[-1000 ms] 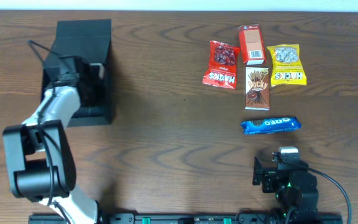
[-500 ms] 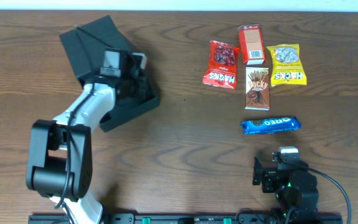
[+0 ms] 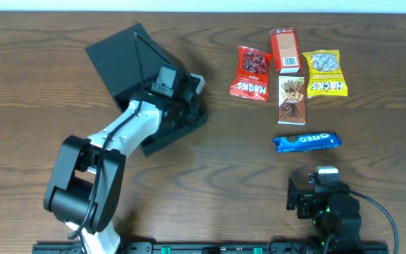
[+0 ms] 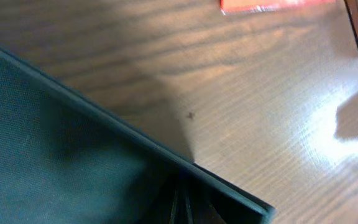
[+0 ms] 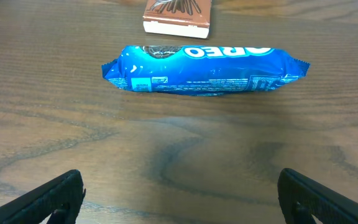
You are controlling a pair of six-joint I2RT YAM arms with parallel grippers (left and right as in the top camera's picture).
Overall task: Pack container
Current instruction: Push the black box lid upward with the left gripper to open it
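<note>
black container [image 3: 122,60], askew, its wall gripped in left pincer [image 3: 192,106]

L arm [image 3: 129,127] out fwd, L fingers [image 3: 193,84] clamp container [image 3: 122,60]; R arm [image 3: 333,208] tucked, R fingers [image 5: 48,199] wide apart.

Overhead, the light is even and bright and the picture sharp; the box [image 3: 118,60] reads as a flat dark mass with little detail. In the left wrist view the box is blurred, a dim shadow lies on the table [image 4: 229,81] just past its edge, and pale glare washes the wood far right of it. The right wrist view is crisp.
</note>
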